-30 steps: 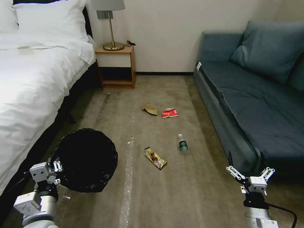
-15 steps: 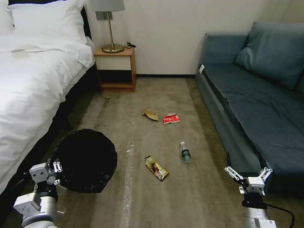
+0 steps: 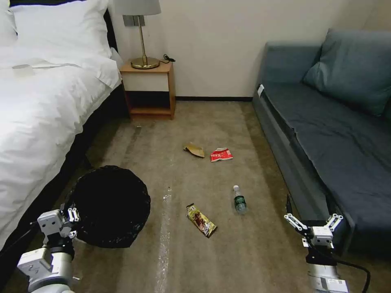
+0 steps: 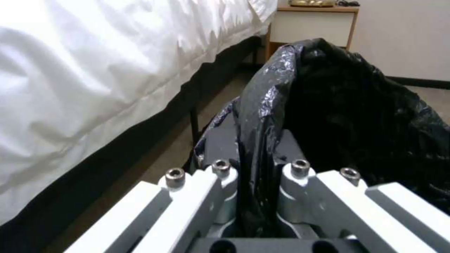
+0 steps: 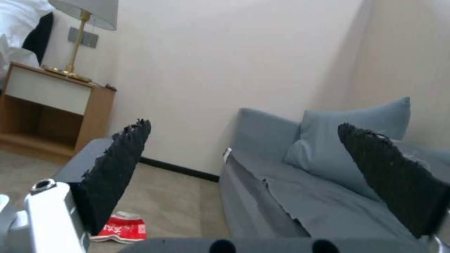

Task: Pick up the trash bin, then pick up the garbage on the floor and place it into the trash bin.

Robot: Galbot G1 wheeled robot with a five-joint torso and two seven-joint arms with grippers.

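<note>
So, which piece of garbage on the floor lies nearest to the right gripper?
The clear bottle with the white cap; the wrapper, packet and cardboard scrap lie farther from the right gripper.

No text, brand, number or sign is legible. The red-and-white packet [image 3: 221, 154] on the carpet carries white markings, and the gold-brown snack wrapper [image 3: 201, 220] nearer the robot bears printing, both too small to read.

Trash bin [image 3: 110, 205]: one
Bottle [image 3: 239, 200]: one
Snack wrapper [image 3: 201, 220]: one
Red-and-white packet [image 3: 221, 154]: one
Cardboard scrap [image 3: 194, 149]: one
</note>
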